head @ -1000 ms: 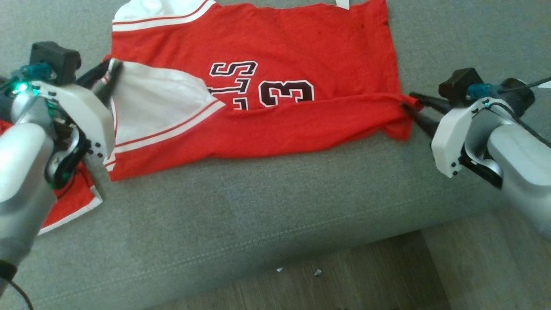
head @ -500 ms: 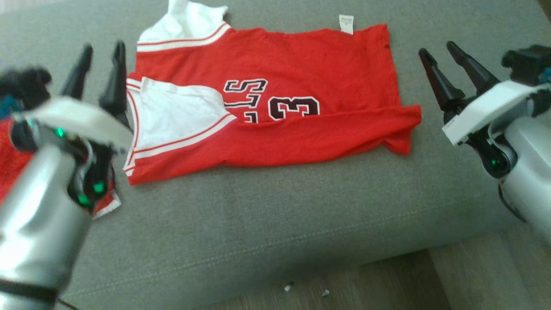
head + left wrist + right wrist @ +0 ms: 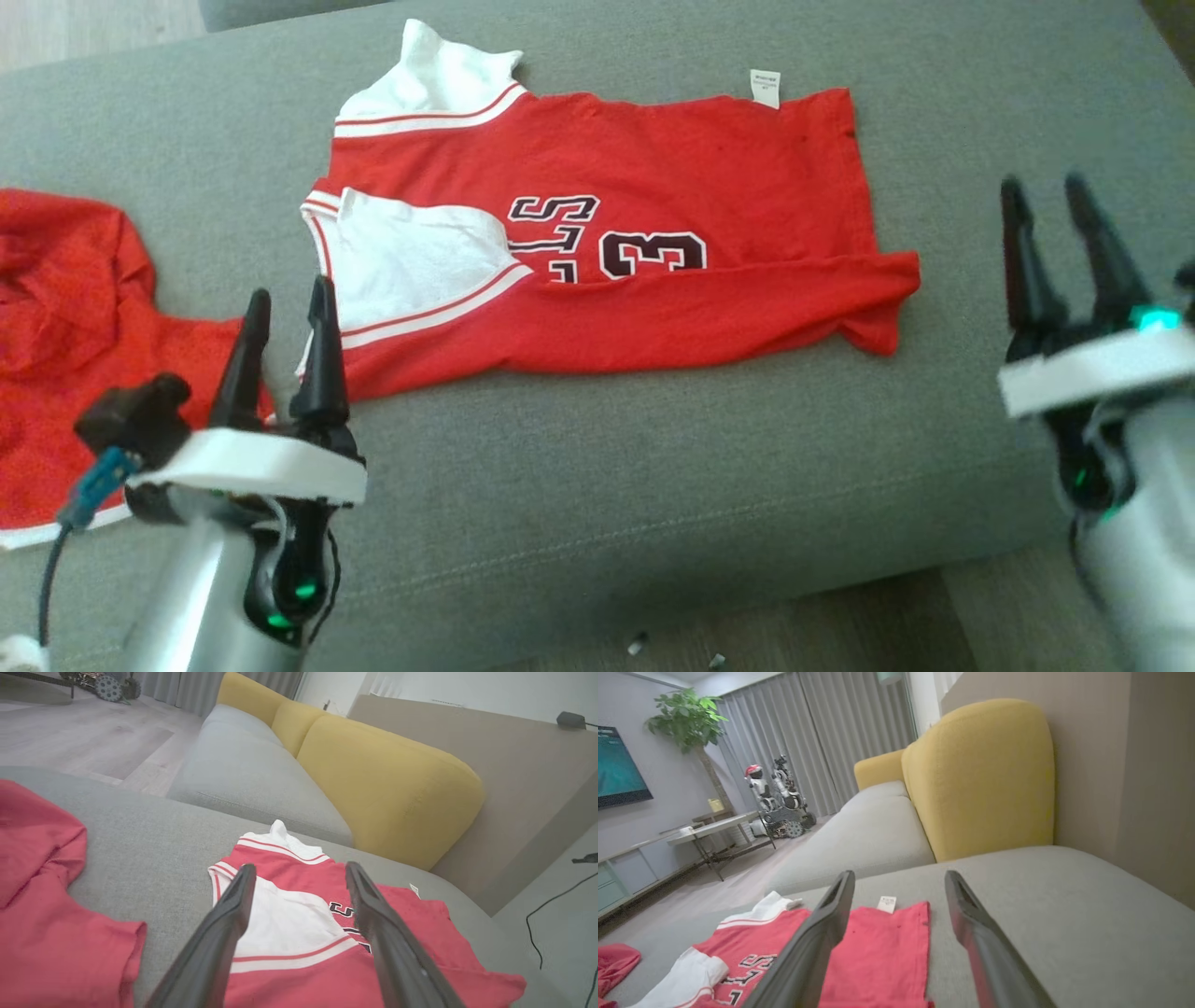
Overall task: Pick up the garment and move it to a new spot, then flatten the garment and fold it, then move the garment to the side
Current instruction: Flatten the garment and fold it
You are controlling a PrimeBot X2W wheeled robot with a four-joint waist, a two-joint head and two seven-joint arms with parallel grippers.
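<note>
Because the jersey [image 3: 607, 233] is thin, limp cloth, it will probably weigh next to nothing, sag wherever it is unsupported and let its layers slide over each other. The best holds look like the two ends of the folded near edge, each pinched through both layers so the fold survives a lift. The banded white armhole and the hem corner give a thicker bite.

The jersey lies on the grey sofa seat [image 3: 653, 485], its near side turned up over the lettering, collar end to the robot's left, hem end to its right. The left gripper [image 3: 290, 289] hovers with fingers spread and empty just beside the near-left corner. The right gripper [image 3: 1041, 185], equally wide and empty, stands apart from the hem end, bare cushion between them. Another red garment [image 3: 65, 308] lies crumpled further left
</note>
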